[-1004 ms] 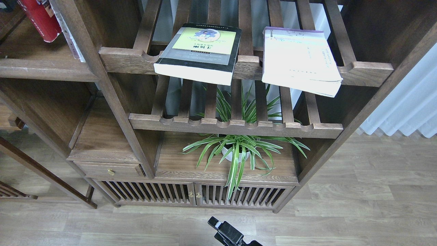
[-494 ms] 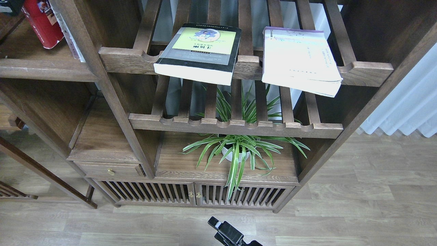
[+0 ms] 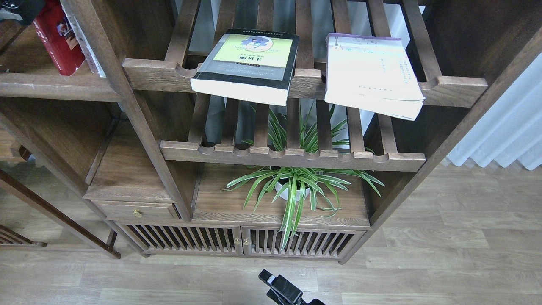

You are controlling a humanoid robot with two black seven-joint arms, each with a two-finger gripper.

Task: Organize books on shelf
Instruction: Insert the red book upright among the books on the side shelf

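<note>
Nearest the camera, at the bottom edge of the head view, a black part of the right arm pokes up over the floor; its hand [image 3: 283,288] is seen dark and end-on, so I cannot tell how far its fingers are spread, and nothing shows in it. Beyond it, past the spider plant [image 3: 296,186] on the low cabinet top, the black-and-lime-green book [image 3: 247,65] and the pale white book [image 3: 370,72] lie flat on the upper slatted rack [image 3: 305,82], side by side but apart, their long axes running front to back and their near ends hanging over the front rail. Farthest, at top left, the red book [image 3: 57,40] stands tilted on the solid plank shelf [image 3: 55,87], just beside the upright post, with a dark shape at the corner above it that is probably the left hand [image 3: 19,8], its state hidden. Both flat books lie up and ahead of the right hand, the green one closer to the shelf, so a leftward carry looks next.
</note>
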